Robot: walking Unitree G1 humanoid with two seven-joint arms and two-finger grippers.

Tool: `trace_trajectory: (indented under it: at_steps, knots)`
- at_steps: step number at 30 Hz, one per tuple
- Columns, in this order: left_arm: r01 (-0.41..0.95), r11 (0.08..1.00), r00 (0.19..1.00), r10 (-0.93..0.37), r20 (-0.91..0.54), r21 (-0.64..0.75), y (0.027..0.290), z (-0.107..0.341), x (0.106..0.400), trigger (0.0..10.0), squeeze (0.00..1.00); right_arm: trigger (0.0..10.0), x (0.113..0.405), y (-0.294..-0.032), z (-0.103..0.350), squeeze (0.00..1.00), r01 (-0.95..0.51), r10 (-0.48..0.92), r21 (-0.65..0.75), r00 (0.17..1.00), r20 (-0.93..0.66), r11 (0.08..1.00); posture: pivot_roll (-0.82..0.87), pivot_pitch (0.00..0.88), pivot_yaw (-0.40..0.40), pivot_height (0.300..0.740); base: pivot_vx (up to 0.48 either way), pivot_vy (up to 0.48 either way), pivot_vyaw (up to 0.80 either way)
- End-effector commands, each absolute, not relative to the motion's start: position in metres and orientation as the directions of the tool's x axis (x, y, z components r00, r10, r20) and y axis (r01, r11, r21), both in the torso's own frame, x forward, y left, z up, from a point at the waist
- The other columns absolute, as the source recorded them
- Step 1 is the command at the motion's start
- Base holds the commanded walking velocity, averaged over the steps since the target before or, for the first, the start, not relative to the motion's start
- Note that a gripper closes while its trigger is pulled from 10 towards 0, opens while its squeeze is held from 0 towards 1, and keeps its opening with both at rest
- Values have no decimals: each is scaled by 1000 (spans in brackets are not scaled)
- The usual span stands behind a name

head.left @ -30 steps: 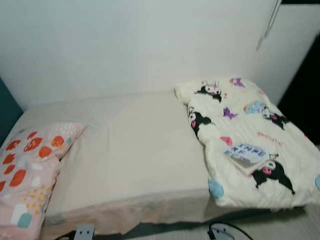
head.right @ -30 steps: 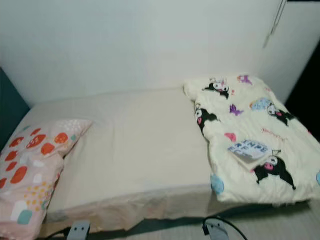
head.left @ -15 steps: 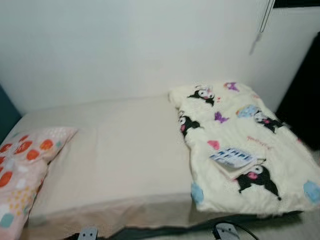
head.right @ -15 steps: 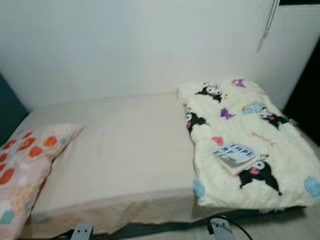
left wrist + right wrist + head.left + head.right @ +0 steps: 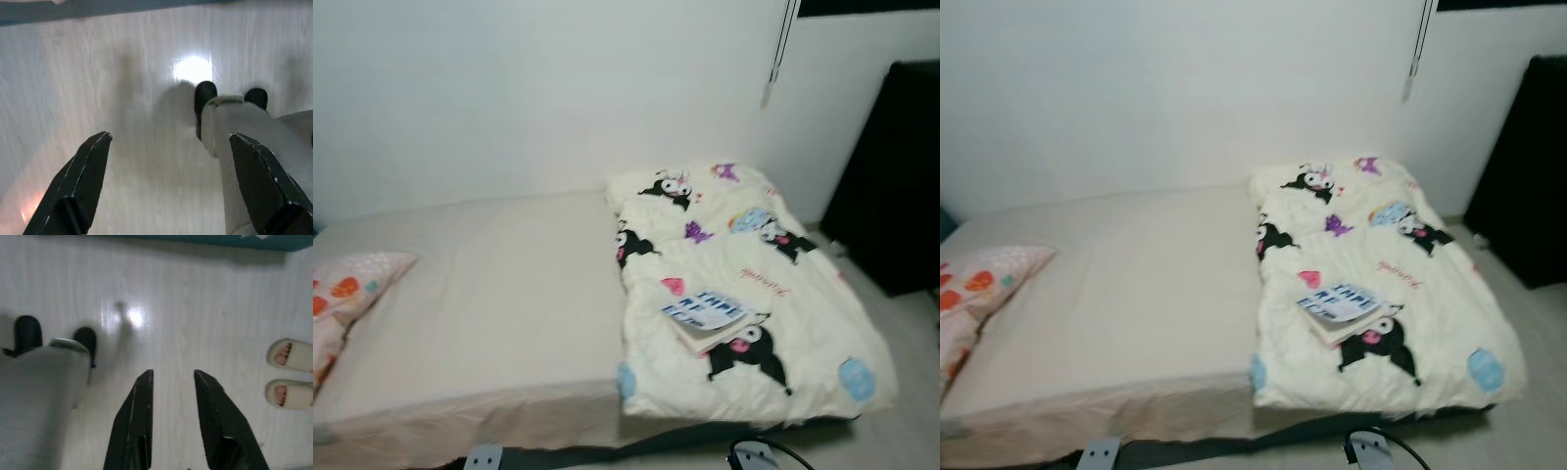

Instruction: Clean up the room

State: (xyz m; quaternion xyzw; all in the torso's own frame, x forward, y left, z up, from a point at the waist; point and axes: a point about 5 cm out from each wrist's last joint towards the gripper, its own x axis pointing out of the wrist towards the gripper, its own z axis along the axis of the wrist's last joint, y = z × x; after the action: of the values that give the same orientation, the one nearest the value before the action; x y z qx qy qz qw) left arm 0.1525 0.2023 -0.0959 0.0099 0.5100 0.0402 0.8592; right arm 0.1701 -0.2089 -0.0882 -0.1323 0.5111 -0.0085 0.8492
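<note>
With both arms hanging over the floor, the left pincer (image 5: 168,188) released wide and the right pincer (image 5: 173,418) narrowly parted and empty, the robot should step close to the bed (image 5: 499,294) squarely before reaching for the book (image 5: 710,313) lying on the folded quilt (image 5: 773,294) at its right end.

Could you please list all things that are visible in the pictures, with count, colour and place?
bed: one, beige sheet, along the white wall
quilt: one, cream with cartoon prints, folded on the bed's right part
book: one, blue and white cover, on the quilt
pillow: one, pink with orange spots, at the bed's left end
dark furniture: one, black, right of the bed
person's feet: two, in pale slippers, on the floor
left gripper: black fingers, wide apart, above the floor
right gripper: black fingers, slightly apart, above the floor
</note>
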Motion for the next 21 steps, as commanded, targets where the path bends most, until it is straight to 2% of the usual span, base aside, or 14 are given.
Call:
trace_trajectory:
  at_steps: [1,5,19,21]
  knots:
    - [-56,997,473,78,-877,58,202,-96,152,10000,0,10000,162,-211,-91,0,-115,-155,-230,455,-877,966,-48,48,24,720,0,-431,0]
    - [-57,997,473,78,-878,58,202,-96,152,10000,0,10000,162,-211,-91,0,-115,-155,-230,455,-877,966,-47,47,23,720,0,-414,0]
    - [-54,996,475,85,-876,67,203,-95,154,10000,0,10000,162,-210,-91,0,-126,-153,-233,455,-877,964,-44,39,22,720,0,0,0]
    - [-42,997,477,75,-875,63,201,-95,155,10000,0,10000,163,-211,-91,0,-122,-155,-234,456,-876,965,-49,43,25,720,0,-420,0]
